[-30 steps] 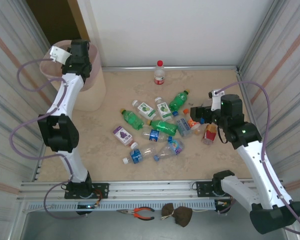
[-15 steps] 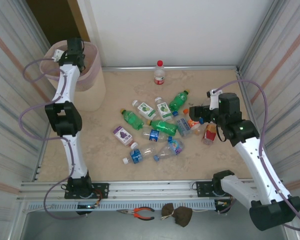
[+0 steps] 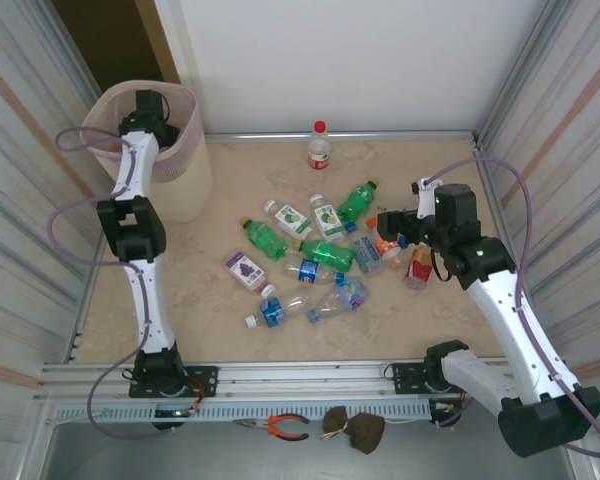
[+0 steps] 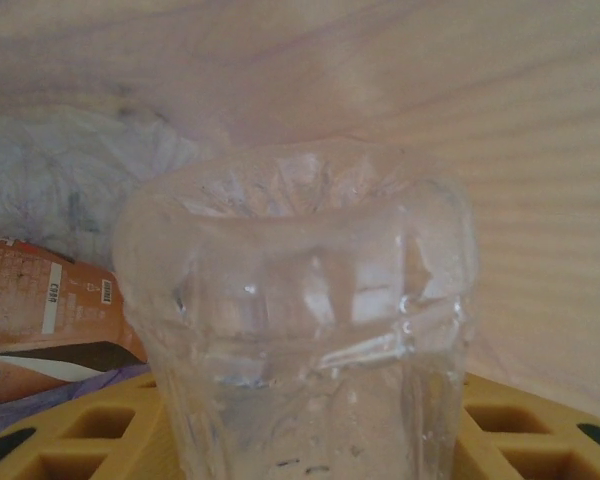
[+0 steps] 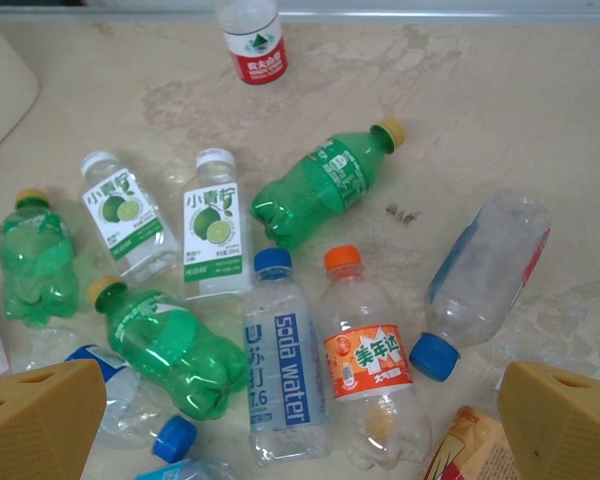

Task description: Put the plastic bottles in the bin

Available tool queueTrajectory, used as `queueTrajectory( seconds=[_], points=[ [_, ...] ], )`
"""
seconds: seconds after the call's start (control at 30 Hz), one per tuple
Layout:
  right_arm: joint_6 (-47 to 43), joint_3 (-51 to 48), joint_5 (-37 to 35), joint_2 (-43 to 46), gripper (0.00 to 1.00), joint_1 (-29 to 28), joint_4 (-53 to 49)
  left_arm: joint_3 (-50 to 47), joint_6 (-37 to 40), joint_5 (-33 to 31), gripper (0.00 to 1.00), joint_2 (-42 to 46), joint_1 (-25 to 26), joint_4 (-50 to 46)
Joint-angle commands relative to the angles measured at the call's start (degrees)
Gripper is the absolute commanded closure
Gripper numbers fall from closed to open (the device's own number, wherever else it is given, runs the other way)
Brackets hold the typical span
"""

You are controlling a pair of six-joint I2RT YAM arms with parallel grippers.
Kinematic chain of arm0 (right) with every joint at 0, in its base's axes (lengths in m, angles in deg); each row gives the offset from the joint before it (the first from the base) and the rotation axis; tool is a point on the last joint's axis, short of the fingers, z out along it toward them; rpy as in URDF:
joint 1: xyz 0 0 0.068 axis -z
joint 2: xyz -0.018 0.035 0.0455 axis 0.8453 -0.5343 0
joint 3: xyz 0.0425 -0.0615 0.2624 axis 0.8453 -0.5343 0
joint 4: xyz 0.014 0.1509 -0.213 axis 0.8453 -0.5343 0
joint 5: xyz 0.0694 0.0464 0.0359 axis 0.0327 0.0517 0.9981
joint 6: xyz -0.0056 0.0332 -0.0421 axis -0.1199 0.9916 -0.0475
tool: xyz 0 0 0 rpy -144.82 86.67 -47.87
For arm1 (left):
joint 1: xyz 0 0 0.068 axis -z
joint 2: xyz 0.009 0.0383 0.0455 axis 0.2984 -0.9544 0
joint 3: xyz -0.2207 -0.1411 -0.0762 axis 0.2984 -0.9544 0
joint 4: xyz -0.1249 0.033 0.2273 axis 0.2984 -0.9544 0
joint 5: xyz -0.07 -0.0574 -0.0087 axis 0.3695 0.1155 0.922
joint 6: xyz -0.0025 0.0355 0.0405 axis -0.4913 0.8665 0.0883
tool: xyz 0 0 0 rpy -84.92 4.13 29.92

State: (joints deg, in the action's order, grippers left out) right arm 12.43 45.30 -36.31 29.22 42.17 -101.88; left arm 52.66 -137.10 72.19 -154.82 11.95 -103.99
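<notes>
Inside the bin (image 3: 185, 172), my left gripper (image 3: 145, 106) is opening around a clear plastic bottle (image 4: 300, 330), whose base points at the camera between the yellow fingers (image 4: 60, 440). The bin's ribbed pinkish wall (image 4: 500, 130) rises behind it. My right gripper (image 3: 392, 224) hangs open over the pile of plastic bottles (image 3: 320, 250). Below the right gripper (image 5: 300, 430) lie a blue-capped soda water bottle (image 5: 285, 370) and an orange-capped bottle (image 5: 365, 365). Around them are green bottles (image 5: 320, 185) (image 5: 170, 345), lime-labelled ones (image 5: 215, 225), and a clear blue-capped one (image 5: 485, 270). A red-capped bottle (image 3: 319, 147) stands upright at the back.
A purple-labelled carton (image 3: 244, 270) and a red and yellow pack (image 3: 418, 266) lie among the bottles. An orange-brown pack (image 4: 40, 300) and crumpled plastic sit in the bin. Pliers (image 3: 277, 427) rest in front of the front rail. Corrugated walls close both sides.
My left arm has swung over the bin's rim and lowered its gripper into the bin. The right gripper has hardly moved above the pile.
</notes>
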Motion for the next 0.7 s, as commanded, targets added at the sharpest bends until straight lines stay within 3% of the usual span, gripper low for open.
queueTrajectory(
  seconds=[0.0,0.27,0.67],
  points=[
    [-1.35,1.43,0.26,-0.2,0.01,-0.44,0.76,1.45,-0.2,6.22,0.46,-1.19,-0.73,-2.36],
    [-0.95,1.87,0.33,-0.41,0.01,-0.47,0.73,-0.57,-1.08,8.96,0.3,-0.2,-1.05,-1.44],
    [-0.65,2.51,0.02,0.37,0.01,-1.26,0.27,-5.5,-0.95,9.71,0.21,7.85,-1.27,2.62]
  ],
)
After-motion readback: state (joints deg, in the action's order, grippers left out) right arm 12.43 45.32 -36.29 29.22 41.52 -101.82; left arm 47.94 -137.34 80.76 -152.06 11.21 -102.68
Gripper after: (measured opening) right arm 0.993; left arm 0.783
